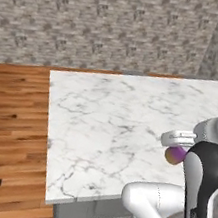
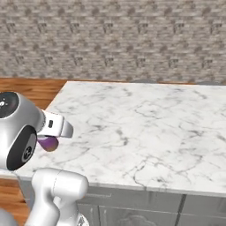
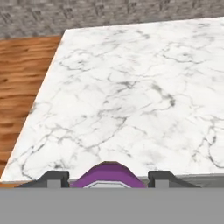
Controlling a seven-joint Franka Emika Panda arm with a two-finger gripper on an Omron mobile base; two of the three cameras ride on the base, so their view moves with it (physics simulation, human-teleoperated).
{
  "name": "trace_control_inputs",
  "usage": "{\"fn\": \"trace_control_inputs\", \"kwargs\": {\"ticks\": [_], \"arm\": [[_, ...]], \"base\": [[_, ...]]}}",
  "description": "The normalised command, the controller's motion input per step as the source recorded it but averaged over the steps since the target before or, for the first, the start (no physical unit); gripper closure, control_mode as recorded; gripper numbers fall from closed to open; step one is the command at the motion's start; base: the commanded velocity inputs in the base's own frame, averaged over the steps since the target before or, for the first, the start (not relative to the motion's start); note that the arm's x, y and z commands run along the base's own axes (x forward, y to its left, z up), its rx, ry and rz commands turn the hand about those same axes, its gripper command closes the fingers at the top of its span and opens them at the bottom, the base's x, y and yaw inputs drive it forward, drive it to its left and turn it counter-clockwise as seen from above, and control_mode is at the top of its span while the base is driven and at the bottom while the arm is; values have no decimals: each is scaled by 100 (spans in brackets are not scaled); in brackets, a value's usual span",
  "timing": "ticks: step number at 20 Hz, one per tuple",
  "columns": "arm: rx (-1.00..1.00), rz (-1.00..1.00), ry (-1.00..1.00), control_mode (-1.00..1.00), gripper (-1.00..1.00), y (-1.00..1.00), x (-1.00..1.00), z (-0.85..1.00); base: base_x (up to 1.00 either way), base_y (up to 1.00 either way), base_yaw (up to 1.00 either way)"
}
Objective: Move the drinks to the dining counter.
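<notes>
Gripper [image 3: 108, 178] is clamped on the can [image 3: 107, 175], held above the dining counter's [image 3: 131, 96] near edge. Light, rigid, smooth-sided, it probably slips easily; mid-body seems the best place to grasp.

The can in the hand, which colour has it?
Purple, fading to orange; can shows best in left base view.

Rendered kitchen, white marble counter [image 1: 109, 121] (grey veining), grey stone-tile wall [image 1: 96, 17], wooden plank floor [image 1: 6, 128]

Purple-orange can [image 1: 176, 154] held above white marble dining counter [image 1: 113, 127].
</notes>
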Motion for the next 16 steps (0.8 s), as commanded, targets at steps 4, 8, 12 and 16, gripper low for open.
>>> {"fn": "trace_control_inputs", "kwargs": {"ticks": [4, 8, 12, 16], "arm": [[-1, -34, 0, -100, 100, 0, 70, 0], [0, -14, 7, -100, 100, 0, 76, 0], [0, 3, 10, -100, 100, 0, 79, 0], [0, 5, 17, -100, 100, -3, 77, 0]], "base": [[0, 0, 0], [0, 0, 0], [0, 0, 0], [0, 0, 0]]}}
